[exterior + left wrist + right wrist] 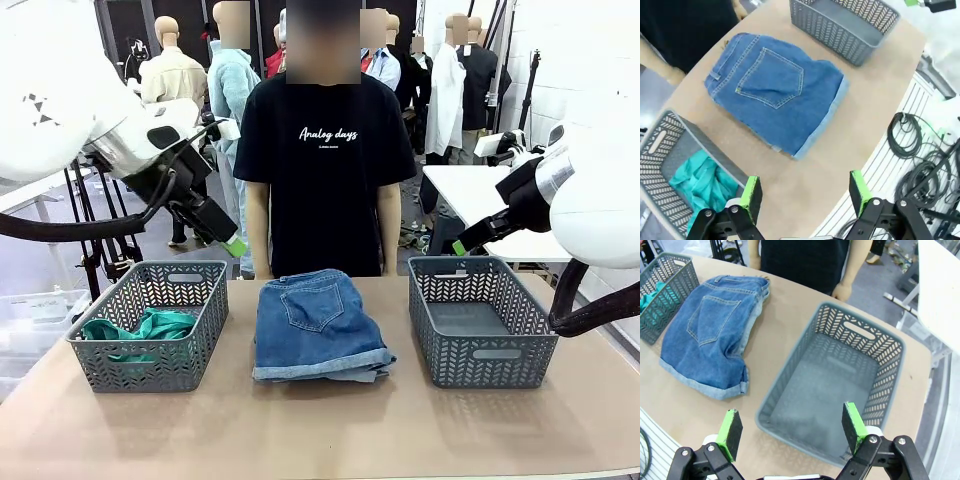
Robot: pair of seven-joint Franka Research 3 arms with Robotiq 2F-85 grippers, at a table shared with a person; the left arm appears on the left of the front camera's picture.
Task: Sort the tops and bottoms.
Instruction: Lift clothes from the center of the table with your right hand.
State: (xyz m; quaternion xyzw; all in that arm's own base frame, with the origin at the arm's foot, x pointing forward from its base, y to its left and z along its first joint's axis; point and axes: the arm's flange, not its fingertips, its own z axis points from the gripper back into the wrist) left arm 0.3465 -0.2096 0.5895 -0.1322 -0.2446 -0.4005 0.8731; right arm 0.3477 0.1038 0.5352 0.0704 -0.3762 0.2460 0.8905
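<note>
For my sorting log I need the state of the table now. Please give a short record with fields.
left basket: holds the teal-green top
right basket: no garment inside
denim shorts: folded on the table between the baskets, back pocket up
left gripper: open, holding nothing
right gripper: open, holding nothing
person: standing at the far side

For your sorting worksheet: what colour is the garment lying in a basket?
Teal-green garment, clearest in the left wrist view.

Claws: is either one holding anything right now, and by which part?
Nothing is held. The left claw hangs open over the table, the right claw open over the empty grey basket; the denim shorts lie free on the table.
</note>
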